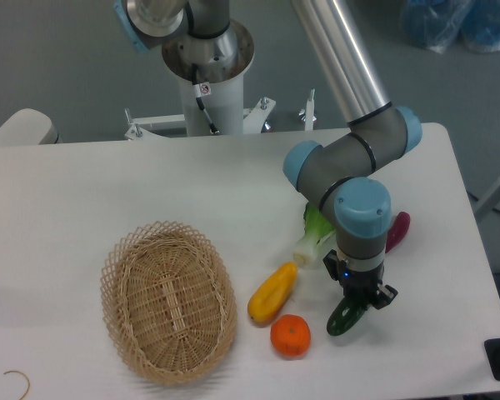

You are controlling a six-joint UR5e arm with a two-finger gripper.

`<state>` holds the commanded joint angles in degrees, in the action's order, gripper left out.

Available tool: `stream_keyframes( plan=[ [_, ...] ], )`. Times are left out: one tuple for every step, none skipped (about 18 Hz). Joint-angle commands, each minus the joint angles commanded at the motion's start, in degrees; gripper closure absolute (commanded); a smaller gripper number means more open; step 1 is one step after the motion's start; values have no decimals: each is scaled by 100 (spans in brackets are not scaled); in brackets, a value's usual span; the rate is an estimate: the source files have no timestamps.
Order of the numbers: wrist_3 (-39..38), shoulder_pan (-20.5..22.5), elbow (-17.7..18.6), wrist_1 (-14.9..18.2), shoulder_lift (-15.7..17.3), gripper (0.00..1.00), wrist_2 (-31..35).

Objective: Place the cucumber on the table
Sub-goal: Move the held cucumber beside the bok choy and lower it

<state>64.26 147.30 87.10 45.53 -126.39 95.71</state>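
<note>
The dark green cucumber (342, 319) lies at the front right of the white table (108, 192), just right of the orange. Its near end rests on or just above the tabletop. My gripper (365, 298) points straight down over the cucumber's far end, with its black fingers (385, 296) closed around that end. The far end of the cucumber is hidden by the fingers.
A wicker basket (168, 300) sits empty at the front left. A yellow vegetable (272, 292) and an orange (290, 335) lie just left of the cucumber. A bok choy (314, 240) and a purple eggplant (397, 231) lie behind the gripper, partly hidden by the arm.
</note>
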Motion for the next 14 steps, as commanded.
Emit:
stream_keyframes(
  plan=[
    [-132,0,0,0,17,73,0],
    [-307,0,26,0,26,72,0],
    [-465,-9,87,0,35,72,0],
    [-571,-26,114,0,53,72,9],
    [-625,-35,175,0,88,72,9],
    [-634,-35,245,-9,114,72,0],
    [-634,-35,324,-17,149,72,0],
    [-616,-26,395,-26,176,72,0],
    [-616,-18,422,-26,211,72,0],
    [-616,-26,439,-26,220,72,0],
    [-625,-26,483,-26,229,72,0],
    [-616,-26,510,-35,229,72,0],
    [-608,-26,519,-35,229,72,0],
    [-608,-26,510,-35,229,68,0]
  ],
)
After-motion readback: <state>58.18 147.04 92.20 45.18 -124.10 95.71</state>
